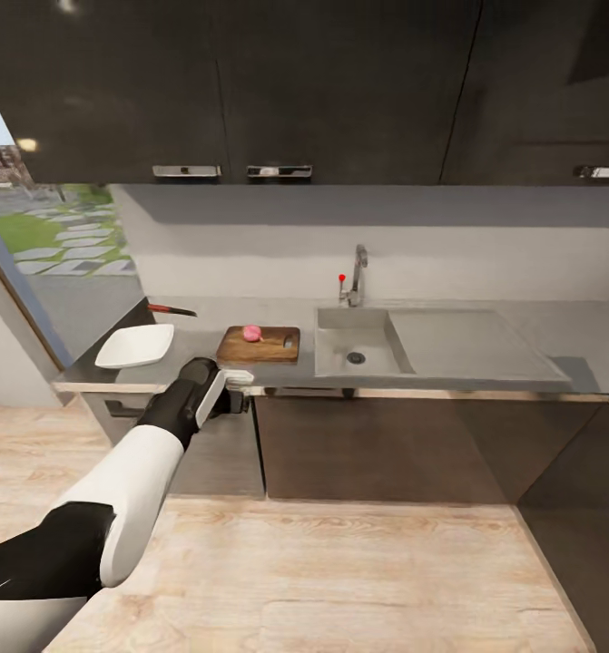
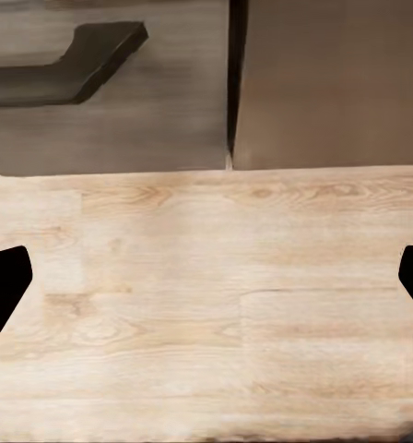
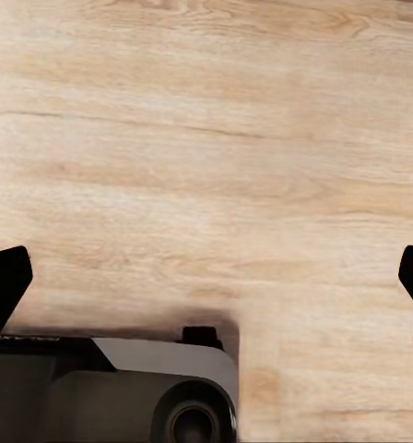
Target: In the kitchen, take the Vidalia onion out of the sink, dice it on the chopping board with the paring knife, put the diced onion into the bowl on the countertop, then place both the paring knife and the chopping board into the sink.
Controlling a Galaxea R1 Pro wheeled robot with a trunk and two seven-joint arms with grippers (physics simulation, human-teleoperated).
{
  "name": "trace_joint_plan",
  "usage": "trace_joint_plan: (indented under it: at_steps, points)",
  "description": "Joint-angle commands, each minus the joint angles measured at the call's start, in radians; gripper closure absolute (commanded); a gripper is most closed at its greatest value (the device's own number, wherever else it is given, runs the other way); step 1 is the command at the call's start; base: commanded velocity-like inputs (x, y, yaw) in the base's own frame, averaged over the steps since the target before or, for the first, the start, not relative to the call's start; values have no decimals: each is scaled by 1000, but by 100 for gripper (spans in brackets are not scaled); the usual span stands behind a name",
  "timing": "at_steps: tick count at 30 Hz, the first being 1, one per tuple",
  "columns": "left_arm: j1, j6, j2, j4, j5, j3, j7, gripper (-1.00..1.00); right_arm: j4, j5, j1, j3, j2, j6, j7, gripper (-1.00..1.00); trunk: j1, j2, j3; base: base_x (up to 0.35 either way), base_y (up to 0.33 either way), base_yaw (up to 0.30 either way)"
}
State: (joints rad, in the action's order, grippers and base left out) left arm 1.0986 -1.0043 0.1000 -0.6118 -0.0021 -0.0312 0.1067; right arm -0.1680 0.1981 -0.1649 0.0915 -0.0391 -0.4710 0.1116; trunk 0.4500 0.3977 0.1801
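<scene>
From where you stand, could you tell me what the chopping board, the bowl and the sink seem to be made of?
The chopping board looks like wood: brown with darker grain streaks, matte. The bowl appears to be ceramic or perhaps plastic: plain white with a smooth, slightly glossy surface. The sink looks like brushed steel: uniform grey with a dull sheen and a round drain.

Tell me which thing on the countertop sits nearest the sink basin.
The chopping board, brown wood carrying the Vidalia onion; the white bowl and red-handled paring knife lie farther left.

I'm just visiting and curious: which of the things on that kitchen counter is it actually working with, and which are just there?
For the job:
Vidalia onion
chopping board
paring knife
bowl
sink
countertop

Just there:
tap
wall cupboards
</scene>
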Motion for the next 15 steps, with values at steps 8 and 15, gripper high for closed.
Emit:
trace_joint_plan:
  at_steps: [8, 15]
  points:
    - [1, 36, 1, 147, 1, -3, -3, -100, 1, 11, -1, 8, -1, -2, 3, -100, 0, 2, 2, -338, 0, 0]
    - [1, 357, 3, 461, 2, -3, -4, -100, 1, 11, -1, 10, -1, -3, 3, -100, 0, 2, 2, -216, 0, 0]
